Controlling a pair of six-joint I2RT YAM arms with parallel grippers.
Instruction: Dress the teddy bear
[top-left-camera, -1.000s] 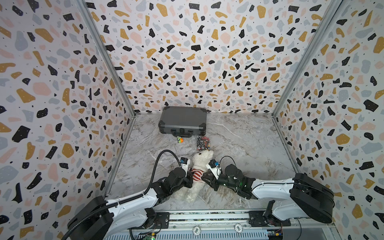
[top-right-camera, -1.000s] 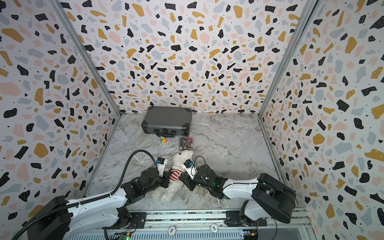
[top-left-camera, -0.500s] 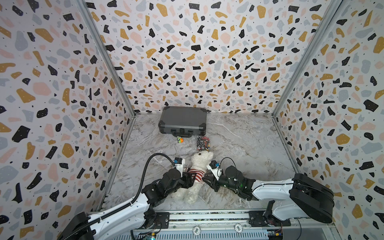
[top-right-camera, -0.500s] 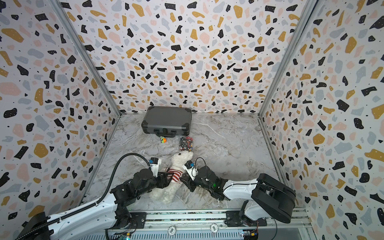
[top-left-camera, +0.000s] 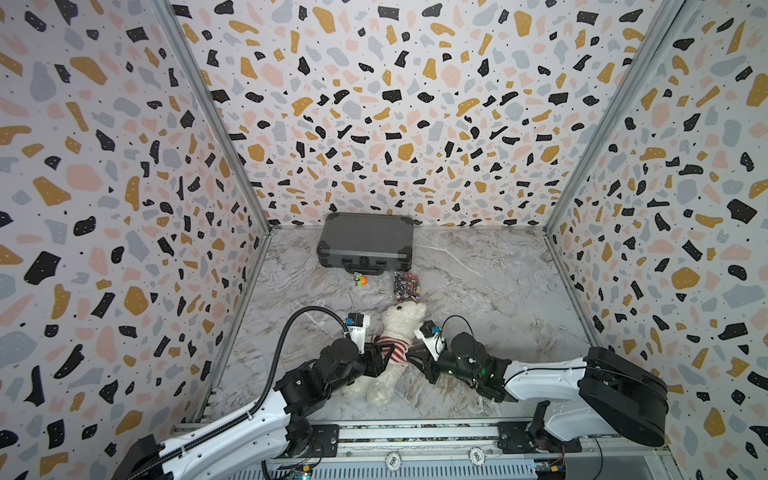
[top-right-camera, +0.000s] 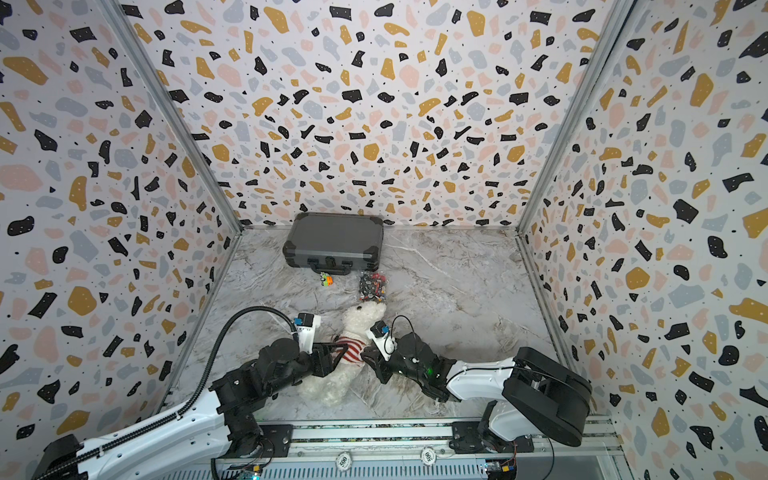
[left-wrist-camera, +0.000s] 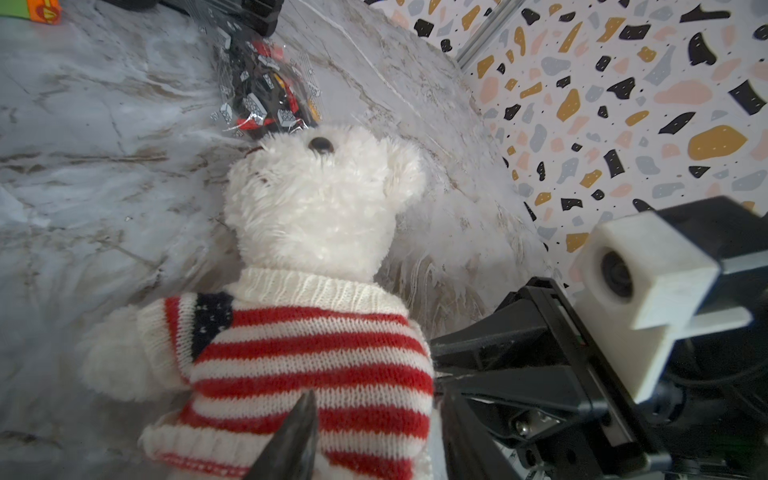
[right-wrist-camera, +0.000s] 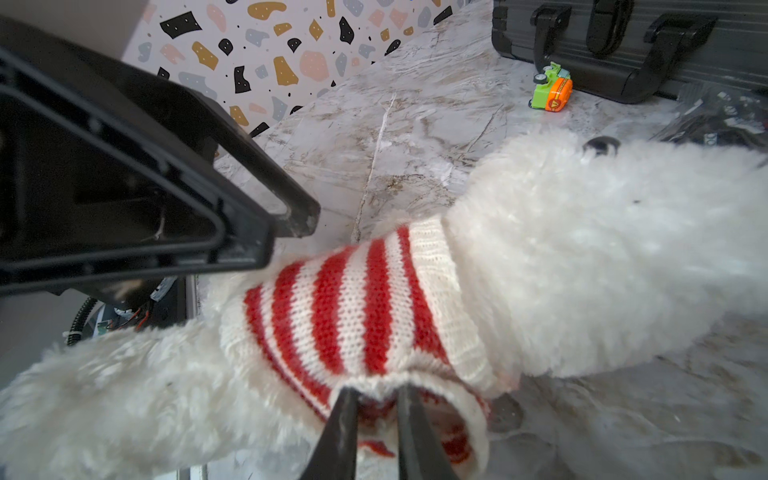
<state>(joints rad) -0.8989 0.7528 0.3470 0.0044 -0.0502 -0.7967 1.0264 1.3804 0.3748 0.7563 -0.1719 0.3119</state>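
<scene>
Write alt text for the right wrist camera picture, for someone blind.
The right pincer pinches the hem of a red-and-white striped sweater on the teddy bear, lying on a marble table. A toy truck sits by a grey case.

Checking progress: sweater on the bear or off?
On the teddy bear: the striped sweater covers its torso, collar at the neck, one paw out of a sleeve; the right gripper pinches an edge.
</scene>
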